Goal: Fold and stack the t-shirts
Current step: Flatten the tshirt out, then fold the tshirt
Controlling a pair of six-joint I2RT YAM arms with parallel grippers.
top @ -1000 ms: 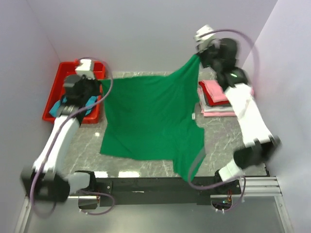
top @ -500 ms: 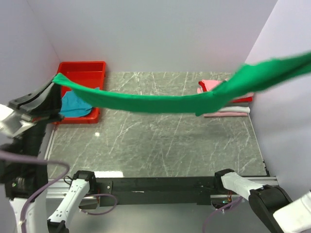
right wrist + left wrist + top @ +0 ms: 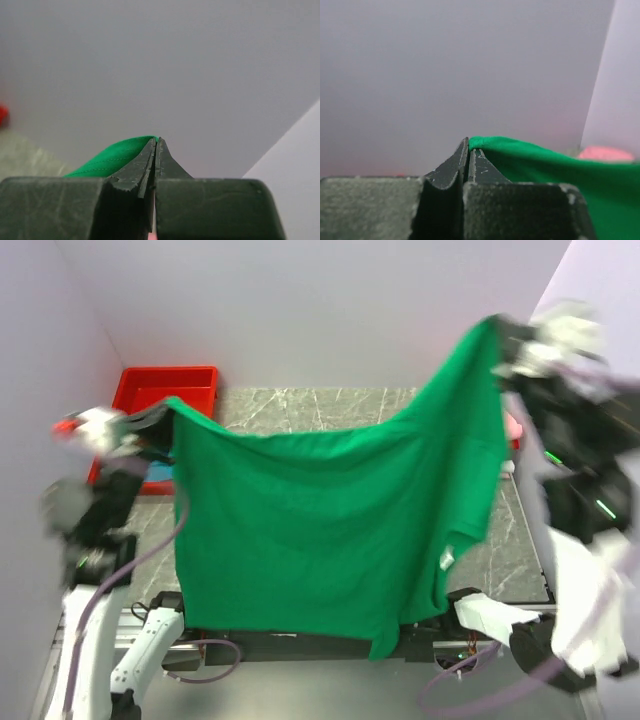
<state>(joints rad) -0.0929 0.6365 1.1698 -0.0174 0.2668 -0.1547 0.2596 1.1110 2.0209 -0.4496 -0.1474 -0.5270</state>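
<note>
Green t-shirt point(image 3: 330, 520) is held spread like a curtain across the middle of the frame above the surface point(image 3: 300, 405), its upper-left corner clamped in the left pincer point(image 3: 468, 144) and its upper-right corner in the right pincer point(image 3: 155, 142).

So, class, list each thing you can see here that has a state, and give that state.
green t-shirt: held up in the air, hanging spread out.
left end effector: shut on the green t-shirt's edge.
right end effector: shut on its other top edge.
red tray: on the table, partly hidden.
</note>
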